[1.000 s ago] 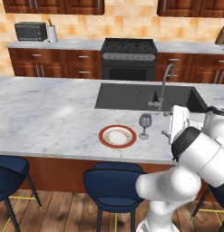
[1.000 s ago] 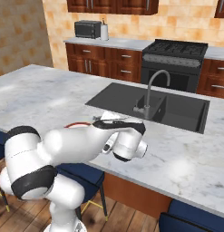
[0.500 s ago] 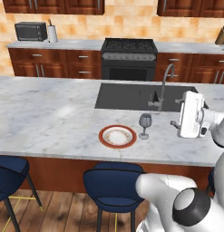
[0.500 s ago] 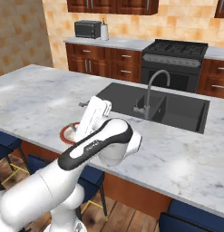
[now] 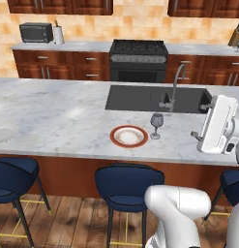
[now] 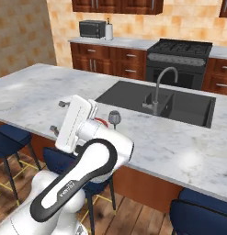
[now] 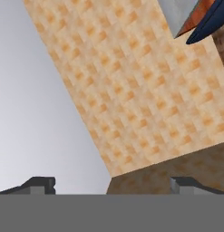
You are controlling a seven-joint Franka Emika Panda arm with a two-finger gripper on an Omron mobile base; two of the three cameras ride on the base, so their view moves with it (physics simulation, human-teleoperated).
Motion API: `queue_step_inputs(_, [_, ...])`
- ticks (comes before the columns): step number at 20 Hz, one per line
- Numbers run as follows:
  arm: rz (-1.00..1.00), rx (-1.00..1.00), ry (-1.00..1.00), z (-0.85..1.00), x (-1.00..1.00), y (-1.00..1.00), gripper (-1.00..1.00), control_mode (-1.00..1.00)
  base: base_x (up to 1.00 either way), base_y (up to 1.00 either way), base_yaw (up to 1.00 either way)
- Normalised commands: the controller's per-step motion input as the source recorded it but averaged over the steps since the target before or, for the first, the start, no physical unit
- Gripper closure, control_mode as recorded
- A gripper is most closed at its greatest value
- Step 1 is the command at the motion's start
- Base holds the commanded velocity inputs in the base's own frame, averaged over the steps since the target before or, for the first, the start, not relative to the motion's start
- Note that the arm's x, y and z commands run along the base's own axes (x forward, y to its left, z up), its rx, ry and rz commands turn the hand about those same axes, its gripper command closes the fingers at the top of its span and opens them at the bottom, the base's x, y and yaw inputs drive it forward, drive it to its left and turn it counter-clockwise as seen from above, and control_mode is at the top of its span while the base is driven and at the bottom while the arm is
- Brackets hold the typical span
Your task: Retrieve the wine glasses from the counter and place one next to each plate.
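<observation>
Claw [image 7: 113, 185] spread wide, gripping nothing; 1 wine glass [image 5: 156, 125] beside red-rimmed plate [image 5: 128, 136].

A black microwave oven [image 5: 36, 32] sat at the left end of the far worktop, with a white paper-towel roll [image 5: 58, 35] just beside it. A black gas range [image 5: 138, 60] stood between dark reddish wood cabinets [image 5: 53, 66]. A curved grey metal faucet [image 5: 174, 89] rose at the near edge of a dark rectangular sink basin [image 5: 140, 99] in the marble island [image 5: 58, 121]. Navy-blue padded stools [image 5: 126, 186] stood along the island's near side. A wooden knife block [image 5: 233, 38] sat far right.
</observation>
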Motion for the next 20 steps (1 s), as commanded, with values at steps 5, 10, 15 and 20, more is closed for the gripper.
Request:
queue_step_inputs(5, [0.00,0.00,0.00,0.00,0.00,0.00,-1.00,1.00,-1.00,0.27,0.00])
queue_step_inputs(10, [0.00,0.00,0.00,0.00,0.00,0.00,-1.00,1.00,-0.88,-1.00,-0.04])
queue_step_inputs(15, [0.00,0.00,0.00,0.00,0.00,0.00,-1.00,1.00,-0.61,-1.00,0.00])
queue_step_inputs(20, [0.00,0.00,0.00,0.00,0.00,0.00,-1.00,1.00,-0.60,-1.00,0.00])
